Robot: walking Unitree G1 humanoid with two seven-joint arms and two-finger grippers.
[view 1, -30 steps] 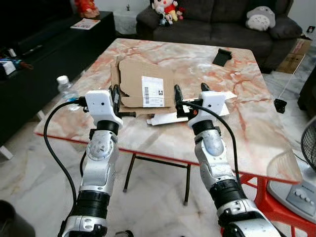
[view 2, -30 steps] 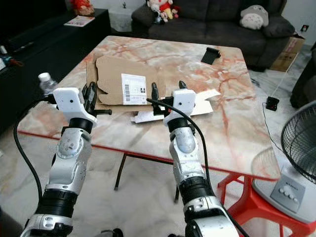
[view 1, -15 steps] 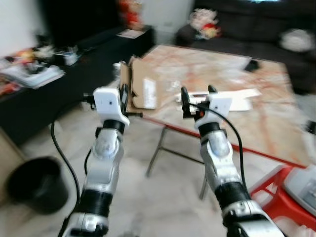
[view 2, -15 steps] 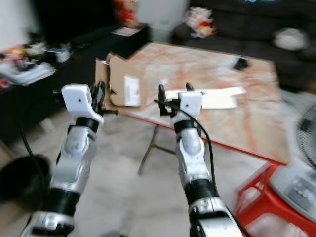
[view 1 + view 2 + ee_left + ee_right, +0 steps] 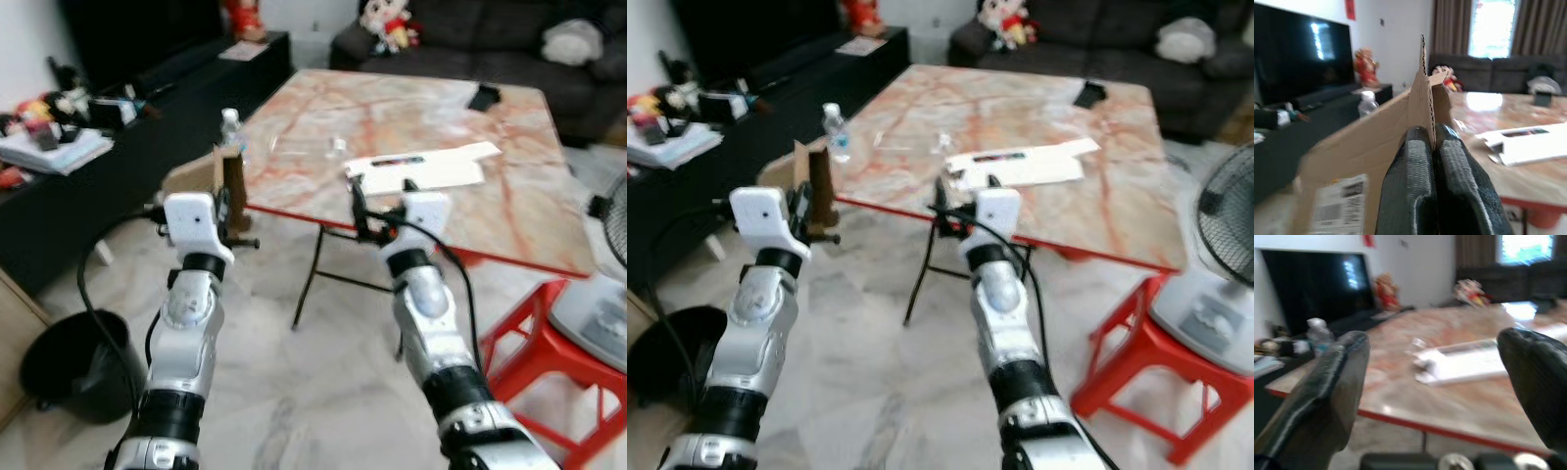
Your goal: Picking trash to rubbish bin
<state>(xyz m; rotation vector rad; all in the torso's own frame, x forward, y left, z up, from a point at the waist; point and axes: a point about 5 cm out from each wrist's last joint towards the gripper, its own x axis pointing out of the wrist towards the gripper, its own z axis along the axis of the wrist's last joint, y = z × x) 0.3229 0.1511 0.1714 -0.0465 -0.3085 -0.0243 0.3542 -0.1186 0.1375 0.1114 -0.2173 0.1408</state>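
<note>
Clearly the move ahead turns on where the black rubbish bin (image 5: 76,365) stands relative to the left gripper (image 5: 227,209): it sits on the pale marble floor (image 5: 294,411) low and to the robot's left, well below and outward of that gripper, so the left arm is far the nearer one to carry the load down and across. That gripper's two black fingers (image 5: 1415,181) are pressed together on the edge of a flattened cardboard piece (image 5: 1359,164), which stands on edge with its long side running away from the wrist and a white shipping label (image 5: 1334,208) on its face; the cardboard is held off the table, just beside its near left corner. The right gripper (image 5: 963,202) hangs in the air before the table's front edge with its fingers spread wide and nothing between them. On the marble-topped table (image 5: 323,108) a flattened white carton (image 5: 421,168) is lying toward the middle, a plastic water bottle (image 5: 229,128) stands near the left edge, and a dark phone-like object (image 5: 484,96) rests at the far side. Around it are a dark low cabinet (image 5: 147,108) to the left, a grey sofa (image 5: 470,29) with soft toys behind, and a red stool (image 5: 549,343) to the right.
</note>
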